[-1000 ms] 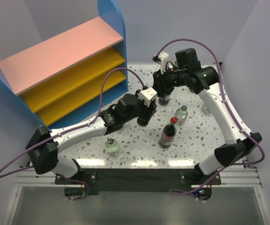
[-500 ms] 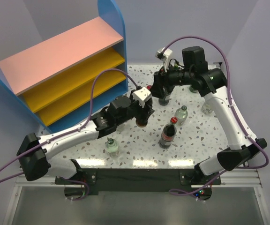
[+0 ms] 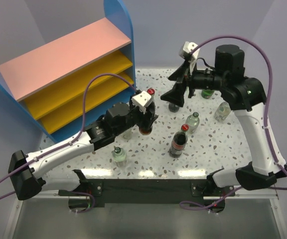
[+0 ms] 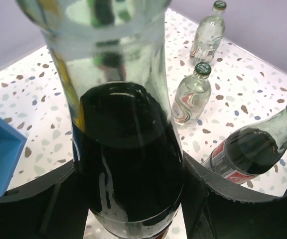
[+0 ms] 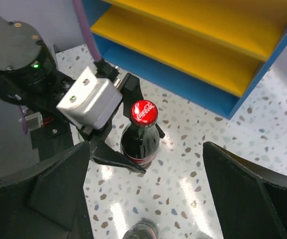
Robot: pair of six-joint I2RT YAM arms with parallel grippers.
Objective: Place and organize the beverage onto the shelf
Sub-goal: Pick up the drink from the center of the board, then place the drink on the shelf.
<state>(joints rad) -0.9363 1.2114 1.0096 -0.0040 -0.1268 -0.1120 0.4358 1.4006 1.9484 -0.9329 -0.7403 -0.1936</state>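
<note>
The left end effector [image 3: 146, 122] is clamped on a cola bottle [image 3: 147, 112], its two fingers hugging the lower body so the red cap points up and the bottle stays upright. That low grip makes sense, since it leaves the neck free and keeps the weight steady for a carry toward the shelf [image 3: 73, 84], which fills the upper left of the overhead view. From the wrist view I can tell that the base is raised well clear of the bench [image 3: 143, 157].

The right end effector [image 3: 176, 94] sits right of centre, its fingers spread wide with nothing between them. It points toward the held bottle, and its own camera looks down at a slant on the red cap.

The other drinks wait on the bench. A second cola bottle [image 3: 178, 142] and a clear green-capped bottle [image 3: 193, 121] stand just beside each other at lower centre, another clear bottle [image 3: 118, 155] is near the bottom edge, and a green glass bottle [image 3: 222, 110] is at the right. The shelf boards look bare, so I judge the job is barely begun.
</note>
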